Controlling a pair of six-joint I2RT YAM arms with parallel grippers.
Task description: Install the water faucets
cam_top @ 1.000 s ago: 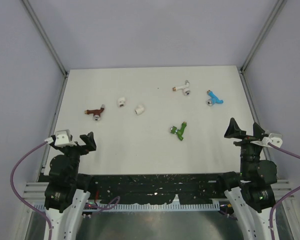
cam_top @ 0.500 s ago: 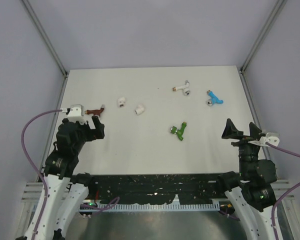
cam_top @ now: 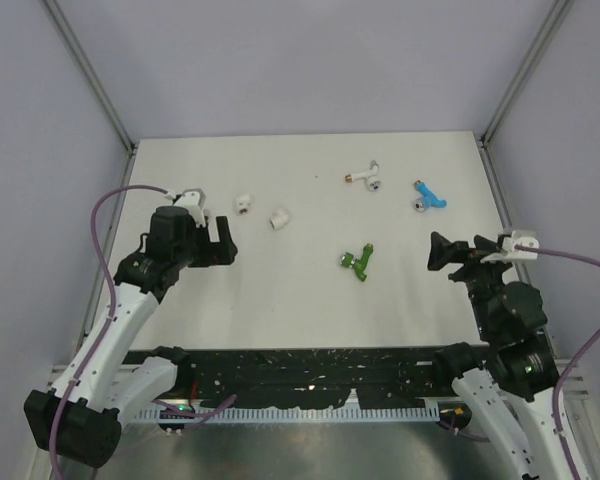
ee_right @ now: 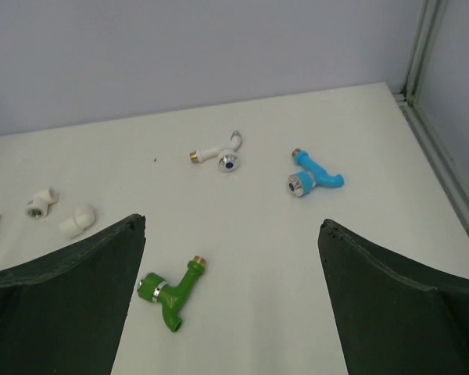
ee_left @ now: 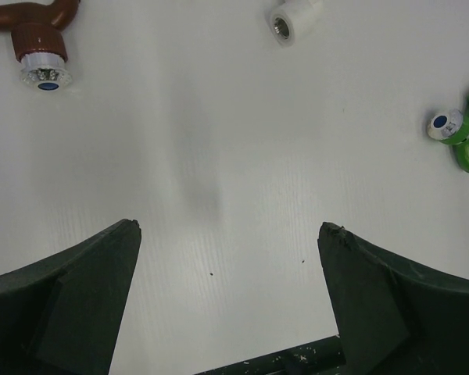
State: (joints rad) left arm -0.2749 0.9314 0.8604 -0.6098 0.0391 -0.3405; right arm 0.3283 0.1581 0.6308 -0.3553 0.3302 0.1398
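Top view: the left claw (cam_top: 220,243) is held over the left part of the tabletop (cam_top: 300,300), spread wide, nothing in it. The brown faucet is not seen here; it is prob. hidden under the left arm. The right claw (cam_top: 452,255) is held at the right side, also wide and empty, pointing twd. the green faucet (cam_top: 357,262). The white faucet (cam_top: 366,178) and blue faucet (cam_top: 429,196) are lying farther back, near each other. Two white fittings (cam_top: 243,203) are lying apart, just beyond the left claw.

Left wrist view: the left claw (ee_left: 230,228) is opened wide above bare tabletop. The brown faucet (ee_left: 39,35) is seen at the top left corner, silvery end down, outside the jaws. It is judged that this claw is kept open because a first pick is being prepared.

Right wrist view: the right claw (ee_right: 233,223) is wide open. The green faucet (ee_right: 172,293) is lying flat betw. the two fingers but lower, not touched. No faucet is installed yet, so the task is judged to be at its start.
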